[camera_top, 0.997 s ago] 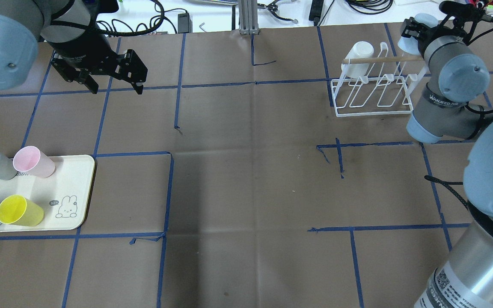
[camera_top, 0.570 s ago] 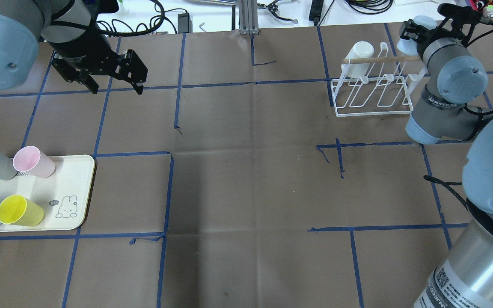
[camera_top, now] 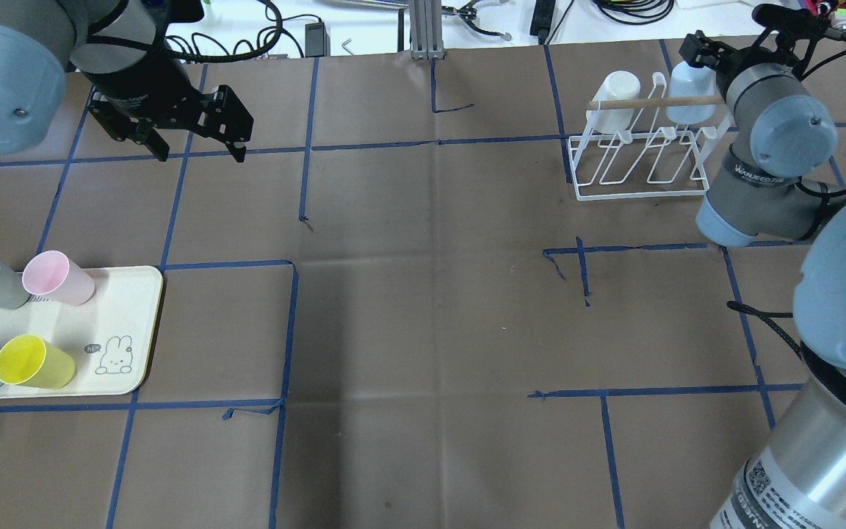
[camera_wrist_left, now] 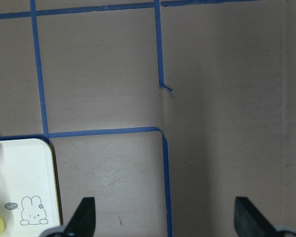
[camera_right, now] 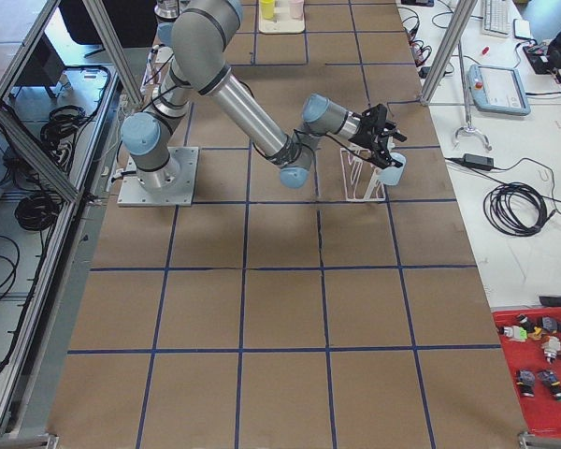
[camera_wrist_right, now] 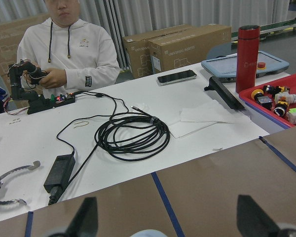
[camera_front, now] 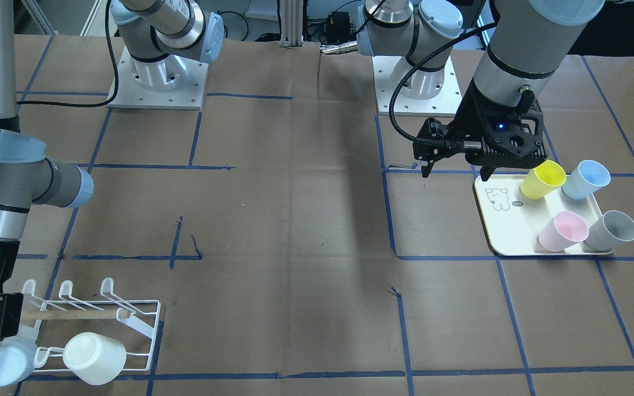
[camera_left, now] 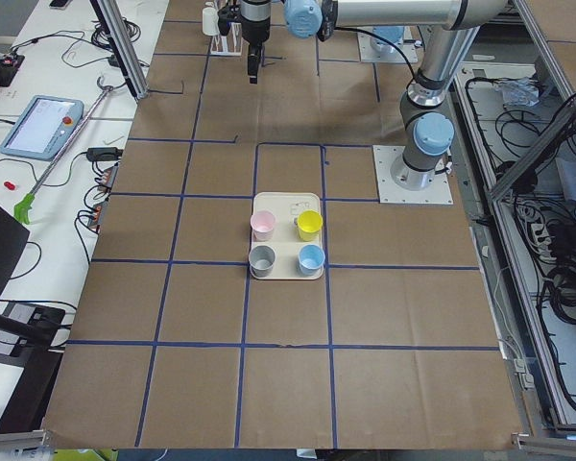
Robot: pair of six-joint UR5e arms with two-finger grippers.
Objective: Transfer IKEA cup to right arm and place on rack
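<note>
Now we find the pale-blue plastic cup [camera_top: 684,92] on the right end of the white wire rack [camera_top: 640,170], far right on the counter [camera_top: 423,330], the right end effector [camera_wrist_right: 168,219] spread wide beside it. The left end effector [camera_wrist_left: 167,217] hangs spread, far left.

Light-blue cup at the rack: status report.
Left gripper open, empty. Right gripper open at light-blue cup. Cup on rack beside white cup. Nothing in the way.

Six cups [camera_top: 56,278]: four on the one tray [camera_top: 123,308] at eight o'clock, two on the one rack [camera_top: 640,195] at one o'clock; two arms [camera_top: 757,184]
</note>
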